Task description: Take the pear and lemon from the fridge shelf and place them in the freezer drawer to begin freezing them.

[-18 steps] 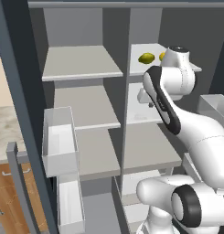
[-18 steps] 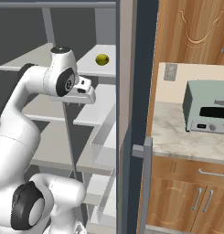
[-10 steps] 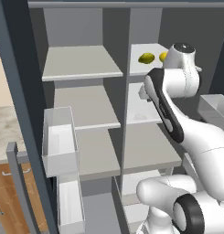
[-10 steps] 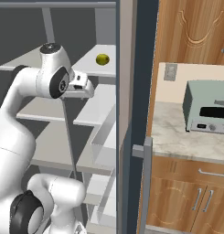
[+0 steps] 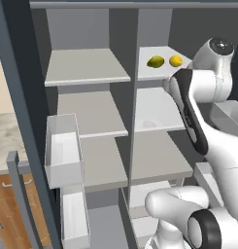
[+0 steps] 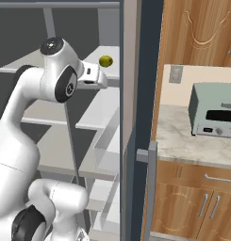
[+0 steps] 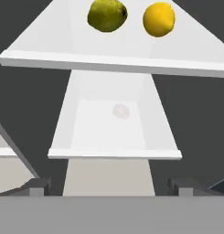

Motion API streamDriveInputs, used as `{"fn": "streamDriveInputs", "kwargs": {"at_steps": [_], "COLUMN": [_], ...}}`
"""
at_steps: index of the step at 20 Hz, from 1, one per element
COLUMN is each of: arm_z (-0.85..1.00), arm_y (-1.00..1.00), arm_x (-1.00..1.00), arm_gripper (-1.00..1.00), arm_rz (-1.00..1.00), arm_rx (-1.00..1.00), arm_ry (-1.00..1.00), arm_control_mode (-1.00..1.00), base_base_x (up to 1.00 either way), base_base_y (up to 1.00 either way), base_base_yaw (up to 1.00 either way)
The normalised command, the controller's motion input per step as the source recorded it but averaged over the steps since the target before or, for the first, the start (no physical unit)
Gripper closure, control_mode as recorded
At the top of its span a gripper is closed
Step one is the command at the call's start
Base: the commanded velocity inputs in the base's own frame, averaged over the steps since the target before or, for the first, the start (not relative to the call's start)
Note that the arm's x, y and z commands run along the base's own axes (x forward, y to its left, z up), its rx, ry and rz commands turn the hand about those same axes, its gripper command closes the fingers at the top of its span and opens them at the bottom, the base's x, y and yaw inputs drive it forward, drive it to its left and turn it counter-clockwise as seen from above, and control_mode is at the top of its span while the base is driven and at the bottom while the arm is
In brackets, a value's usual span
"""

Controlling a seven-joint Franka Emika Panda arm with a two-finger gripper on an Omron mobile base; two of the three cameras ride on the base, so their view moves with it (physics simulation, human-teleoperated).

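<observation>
Gripper (image 7: 109, 187) is wide, empty. Pear (image 7: 107, 15) at 12, lemon (image 7: 159, 19) at 1, close together on shelf (image 7: 113, 61). Grabbing one could bump other & roll it off.

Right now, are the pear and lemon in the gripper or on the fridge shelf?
On the shelf. The pear and lemon sit side by side on the fridge shelf.
</observation>
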Motion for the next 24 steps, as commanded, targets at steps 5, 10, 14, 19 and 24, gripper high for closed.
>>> {"fn": "streamDriveInputs", "kwargs": {"at_steps": [5, 10, 14, 19, 24], "arm_z": [0.30, 0.12, 0.32, 0.10, 0.02], "arm_y": [-0.69, -0.29, -0.21, -0.28, -0.07], "arm_x": [0.15, 0.37, 0.32, 0.54, 0.69], "arm_gripper": [-1.00, -1.00, -1.00, -1.00, -1.00], "arm_rz": [-0.07, -0.06, -0.04, -0.03, -0.02], "arm_rx": [0.00, 0.00, 0.00, 0.00, 0.01], "arm_ry": [-0.06, -0.23, -0.09, 0.02, 0.06], "arm_control_mode": [-1.00, -1.00, -1.00, -1.00, -1.00], "base_base_x": [0.00, 0.00, 0.00, 0.00, 0.00], "base_base_y": [0.00, 0.00, 0.00, 0.00, 0.00], "base_base_yaw": [0.00, 0.00, 0.00, 0.00, 0.00]}}
